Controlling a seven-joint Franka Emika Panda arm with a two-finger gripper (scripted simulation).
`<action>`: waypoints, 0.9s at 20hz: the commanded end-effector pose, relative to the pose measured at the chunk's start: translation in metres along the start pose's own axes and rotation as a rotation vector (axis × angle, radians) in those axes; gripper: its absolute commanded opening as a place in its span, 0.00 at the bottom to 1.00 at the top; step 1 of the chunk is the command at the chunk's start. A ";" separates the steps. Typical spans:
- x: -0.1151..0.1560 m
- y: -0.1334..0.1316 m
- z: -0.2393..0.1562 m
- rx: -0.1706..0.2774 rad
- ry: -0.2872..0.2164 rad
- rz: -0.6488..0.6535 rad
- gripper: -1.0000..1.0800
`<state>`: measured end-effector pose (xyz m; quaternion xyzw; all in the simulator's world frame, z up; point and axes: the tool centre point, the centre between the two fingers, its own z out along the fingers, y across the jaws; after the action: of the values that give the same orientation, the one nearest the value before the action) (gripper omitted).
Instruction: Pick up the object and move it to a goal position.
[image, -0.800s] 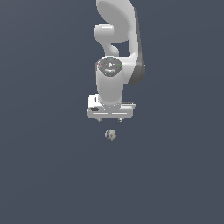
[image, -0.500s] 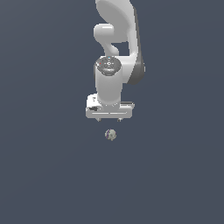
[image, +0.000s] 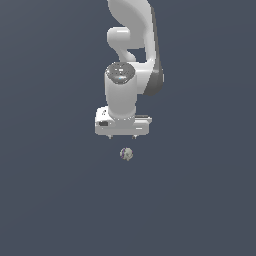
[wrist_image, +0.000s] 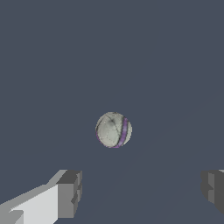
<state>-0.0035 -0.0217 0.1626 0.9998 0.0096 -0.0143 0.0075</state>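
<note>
Ball (image: 126, 154) is lying apart, just below our hand (image: 122, 137) in ext. view; wrist cam is showing us its purple stripe and fingers (wrist_image: 69, 194) spread wide, gripping nothing.

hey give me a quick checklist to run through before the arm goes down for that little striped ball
1. Jaws open: ok, gripper fingers stand wide apart.
2. Ball free, nothing touching it: ok.
3. Ball between the fingers: not ok, it sits beyond the gap in the wrist view.
4. Gripper above the ball: cannot tell; exterior view shows it just short of the ball.
5. Nothing near the ball: ok.
6. Goal position visible: not ok, no marker shows.
</note>
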 end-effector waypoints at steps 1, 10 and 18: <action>0.000 -0.001 0.002 0.001 0.000 0.011 0.96; 0.005 -0.006 0.024 0.008 0.008 0.133 0.96; 0.010 -0.013 0.054 0.016 0.018 0.308 0.96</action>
<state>0.0043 -0.0105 0.1134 0.9918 -0.1277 -0.0053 0.0020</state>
